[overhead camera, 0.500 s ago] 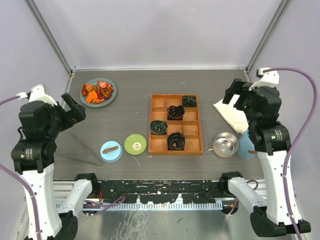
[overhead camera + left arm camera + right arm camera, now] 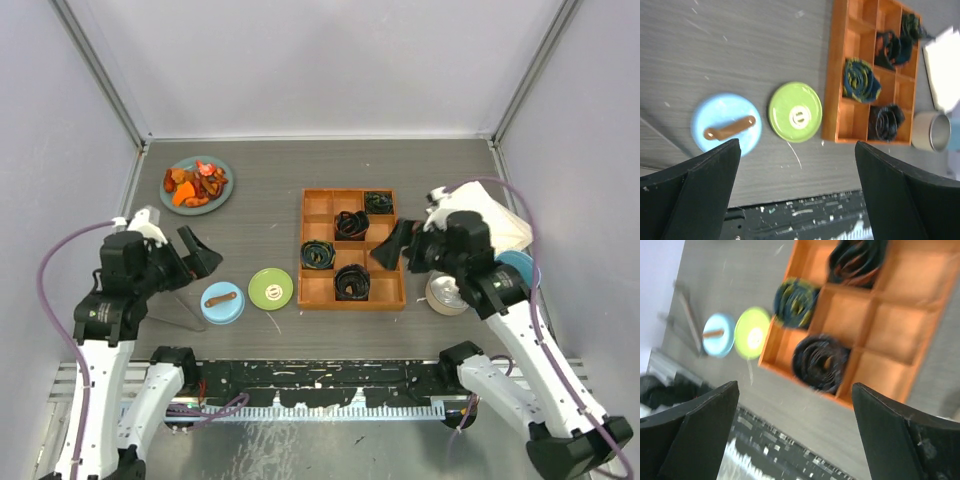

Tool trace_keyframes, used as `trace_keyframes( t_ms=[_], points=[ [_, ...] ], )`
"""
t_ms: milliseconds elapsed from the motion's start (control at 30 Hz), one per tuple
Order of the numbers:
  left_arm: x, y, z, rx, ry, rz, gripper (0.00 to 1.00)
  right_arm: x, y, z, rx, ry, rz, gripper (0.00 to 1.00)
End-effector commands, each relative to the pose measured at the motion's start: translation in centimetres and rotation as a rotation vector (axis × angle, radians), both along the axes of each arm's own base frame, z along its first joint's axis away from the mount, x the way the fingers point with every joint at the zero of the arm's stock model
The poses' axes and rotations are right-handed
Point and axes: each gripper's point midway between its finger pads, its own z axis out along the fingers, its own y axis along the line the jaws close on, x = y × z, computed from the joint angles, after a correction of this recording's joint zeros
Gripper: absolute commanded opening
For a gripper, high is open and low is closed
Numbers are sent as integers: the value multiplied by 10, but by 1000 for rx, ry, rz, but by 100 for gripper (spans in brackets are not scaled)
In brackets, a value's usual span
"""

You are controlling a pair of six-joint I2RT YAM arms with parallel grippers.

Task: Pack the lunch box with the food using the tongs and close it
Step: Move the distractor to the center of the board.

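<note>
With the left gripper [image 2: 200, 252] and right gripper [image 2: 794, 386] both spread wide and empty, the slim grey metal tongs [image 2: 178, 312] lie flat just outside the left fingers [image 2: 700, 190], so a shallow pinch may skid them, leaving the orange, red and dark-brown food chunks [image 2: 195, 183] far beyond unreached.

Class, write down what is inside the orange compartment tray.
The orange tray holds four black coils, each in its own compartment. The other compartments in view are bare. In the top view the right gripper hides part of the right column, so that part cannot be checked there.
</note>
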Motion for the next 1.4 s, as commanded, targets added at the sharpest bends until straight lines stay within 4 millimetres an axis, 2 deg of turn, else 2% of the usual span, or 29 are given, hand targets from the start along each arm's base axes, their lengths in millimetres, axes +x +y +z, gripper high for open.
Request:
trace_keyframes(
  t_ms=[0,167,267,333,467,600,767,1033,1133,1367],
  points=[
    [-2,-43,-4,-163,-13,-175,98,-47,50,-33,37,154,199,100],
    [-21,-63,-30,-229,82,-288,98,-101,100,-84,1,303,347,100],
    [-29,-70,-41,-256,115,-323,98,-122,127,-111,-84,346,377,100],
    [-32,-73,-45,-277,131,-331,98,-131,143,-126,-152,351,350,100],
    [-35,-74,-49,-287,134,-331,98,-134,179,-144,-225,284,279,100],
    [-37,-72,-49,-276,122,-324,98,-128,195,-164,-272,270,173,100],
    [-40,-75,-50,-285,130,-345,98,-106,182,-172,-301,202,39,100],
    [-33,-86,-46,-331,128,-413,98,-54,131,-184,-353,190,-59,100],
    [-29,-93,-44,-358,135,-441,98,-33,106,-185,-381,188,-115,100],
    [-20,-108,-43,-364,137,-476,98,17,51,-172,-420,151,-234,100]
  ],
)
